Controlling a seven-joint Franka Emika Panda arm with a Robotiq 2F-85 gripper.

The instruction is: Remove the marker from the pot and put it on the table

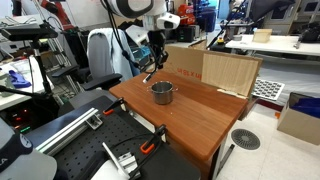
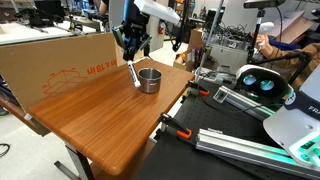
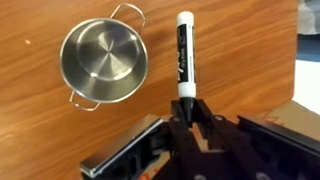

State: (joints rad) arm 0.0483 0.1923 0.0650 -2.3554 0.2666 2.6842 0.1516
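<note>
The table [image 1: 195,115] offers bare reddish wood all around the pot [image 3: 103,60], whose bowl shows empty in the wrist view. Just beside it the gripper [image 3: 188,118] pinches one end of the marker [image 3: 184,55], holding it outside the rim, probably so it can be lowered onto open wood. Its free end does not touch the tabletop.

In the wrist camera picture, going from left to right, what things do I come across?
the pot → the marker → the pale board at the right edge. The gripper overlaps the marker's position, so it is left out.
</note>
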